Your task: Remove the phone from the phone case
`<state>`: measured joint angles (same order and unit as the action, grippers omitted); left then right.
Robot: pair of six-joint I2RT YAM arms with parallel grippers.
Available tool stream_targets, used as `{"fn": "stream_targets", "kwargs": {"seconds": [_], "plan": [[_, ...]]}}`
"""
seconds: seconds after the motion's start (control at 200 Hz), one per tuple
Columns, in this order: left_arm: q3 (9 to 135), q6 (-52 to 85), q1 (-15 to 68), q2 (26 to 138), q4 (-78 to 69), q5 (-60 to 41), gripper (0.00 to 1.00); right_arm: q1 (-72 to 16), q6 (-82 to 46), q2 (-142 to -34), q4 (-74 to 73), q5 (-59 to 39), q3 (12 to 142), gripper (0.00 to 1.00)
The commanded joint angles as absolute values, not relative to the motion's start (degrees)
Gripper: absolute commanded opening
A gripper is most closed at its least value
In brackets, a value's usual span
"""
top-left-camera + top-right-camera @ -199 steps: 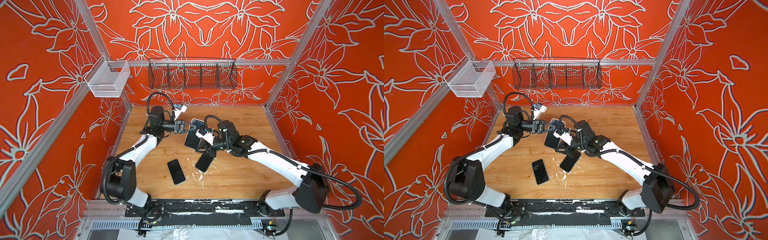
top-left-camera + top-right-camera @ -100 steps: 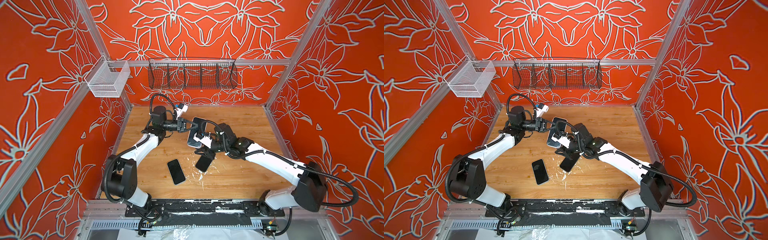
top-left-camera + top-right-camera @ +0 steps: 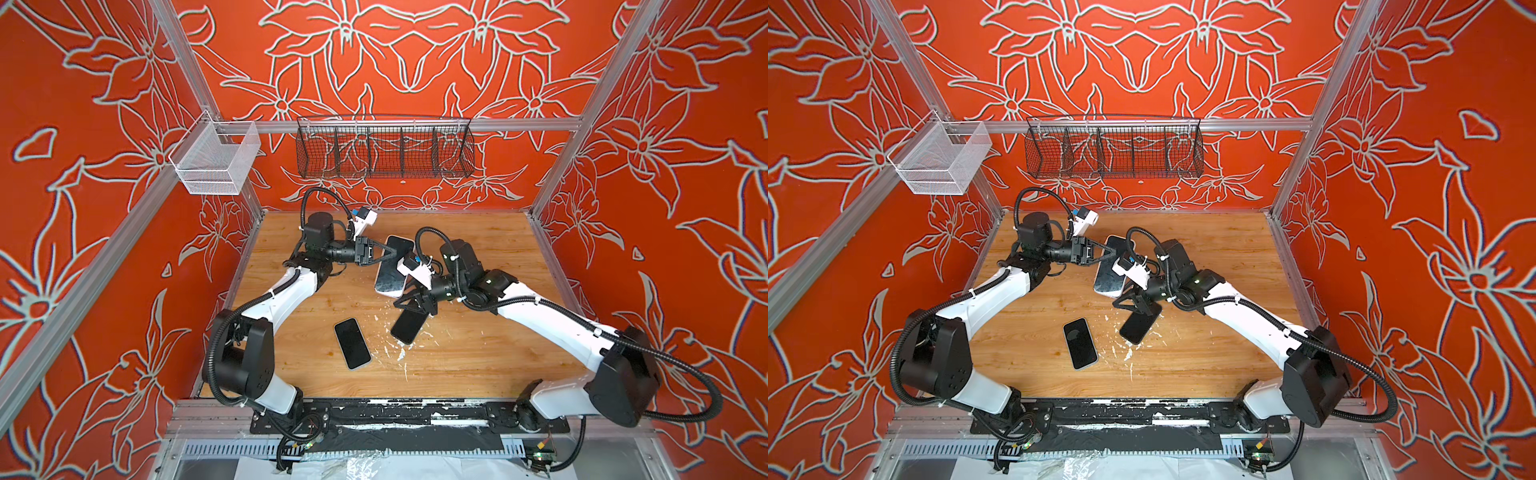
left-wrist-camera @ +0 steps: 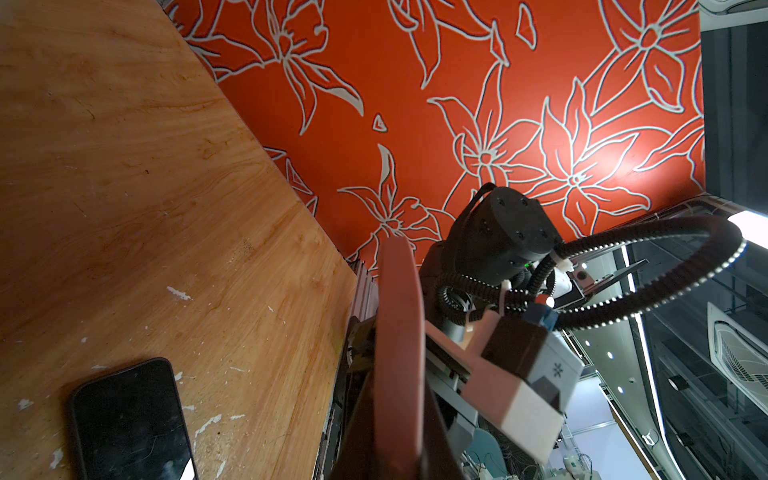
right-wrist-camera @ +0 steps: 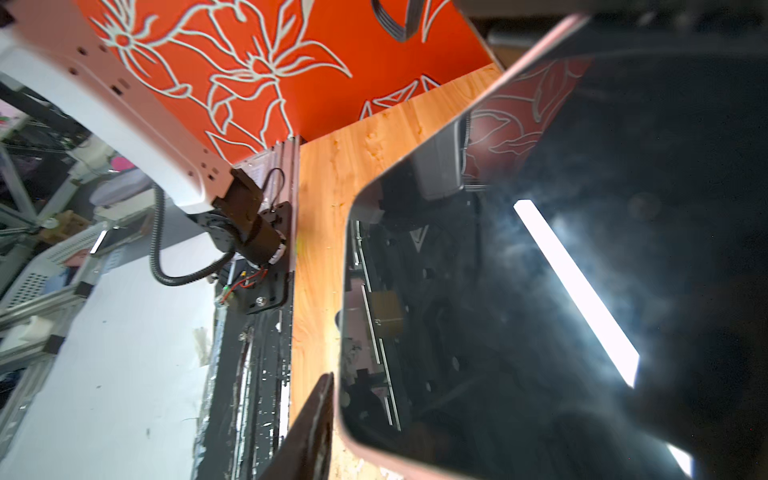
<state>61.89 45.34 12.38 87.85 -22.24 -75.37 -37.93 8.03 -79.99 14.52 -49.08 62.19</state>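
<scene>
With the left gripper [image 3: 390, 255] clamped on the phone case [image 3: 388, 294], holding the phone [image 3: 392, 270] raised above the table [image 3: 478, 353], and the right gripper [image 3: 413, 307] part-open at its lower end, uneven prying may drop it.

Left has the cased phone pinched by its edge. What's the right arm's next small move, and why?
Probably close the right gripper on the cased phone's lower end. The left gripper is shut on the phone's side edge and holds it tilted, while the right jaws stand open beside the lower end, gripping nothing, so nothing yet pulls against the case.
</scene>
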Motion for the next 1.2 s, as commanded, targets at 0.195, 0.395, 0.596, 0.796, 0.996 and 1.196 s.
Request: {"fn": "stream_targets", "kwargs": {"seconds": [0.195, 0.395, 0.596, 0.796, 0.996, 1.196], "plan": [[62.01, 44.68, 12.7, 86.51, -23.69, -76.99, 0.0, -37.61, 6.77, -80.46, 15.21, -54.33, 64.31, 0.3], [61.22, 47.37, 12.65, 86.04, -27.16, -77.08, 0.0, -37.57, 6.02, -81.42, 14.67, -55.52, 64.99, 0.28], [60.23, 47.2, 12.66, 85.67, -27.42, -77.04, 0.0, -37.49, 5.45, -82.26, 14.41, -56.65, 65.91, 0.29], [59.89, 47.84, 12.66, 85.7, -28.4, -76.99, 0.0, -37.35, 5.54, -82.6, 14.6, -56.11, 65.92, 0.25], [59.69, 51.23, 12.66, 85.97, -32.32, -76.99, 0.0, -37.35, 5.67, -82.58, 14.59, -55.1, 65.65, 0.12], [58.6, 54.93, 12.83, 86.37, -37.08, -76.82, 0.0, -37.34, 5.71, -82.24, 14.06, -55.03, 65.46, 0.11]]}}
